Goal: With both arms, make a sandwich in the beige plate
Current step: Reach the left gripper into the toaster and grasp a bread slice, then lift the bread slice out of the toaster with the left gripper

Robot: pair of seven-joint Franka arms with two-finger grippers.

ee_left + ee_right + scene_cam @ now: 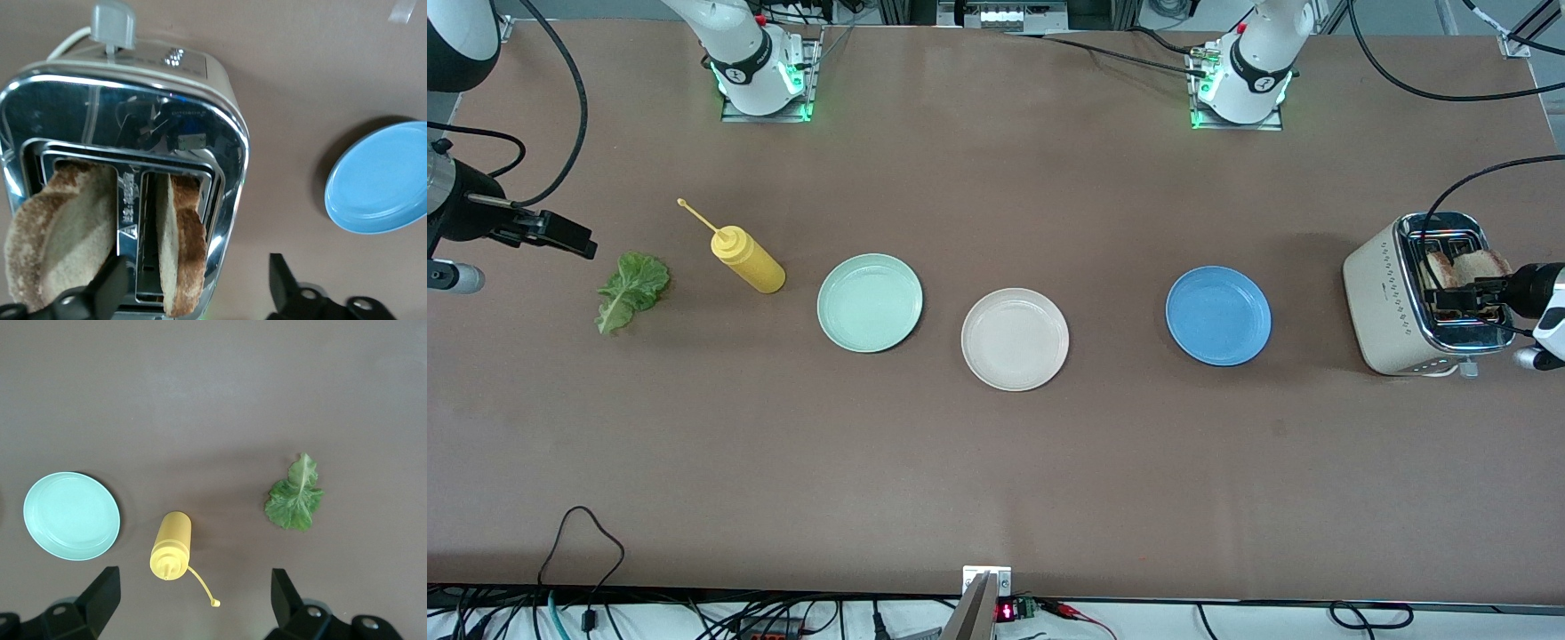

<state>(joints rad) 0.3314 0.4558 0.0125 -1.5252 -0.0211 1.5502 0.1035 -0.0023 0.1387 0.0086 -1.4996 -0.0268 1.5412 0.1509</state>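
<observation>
Bread (180,247) half-hidden in toaster (127,133), plate (383,180) cropped

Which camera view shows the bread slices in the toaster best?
The left wrist view: both bread slices fill the toaster slots, crust and crumb clear, one seen between the open fingers of the left end effector. The front view shows them small, partly covered by that end effector. The right wrist view shows none.

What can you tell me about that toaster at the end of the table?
The toaster is a cream-coloured box with a shiny chrome top and two slots. It stands upright on the brown table at the left arm's end, beside the blue plate. A browned bread slice stands in each slot, sticking up. A grey cord leaves its side. The left tool is over it, open.
</observation>
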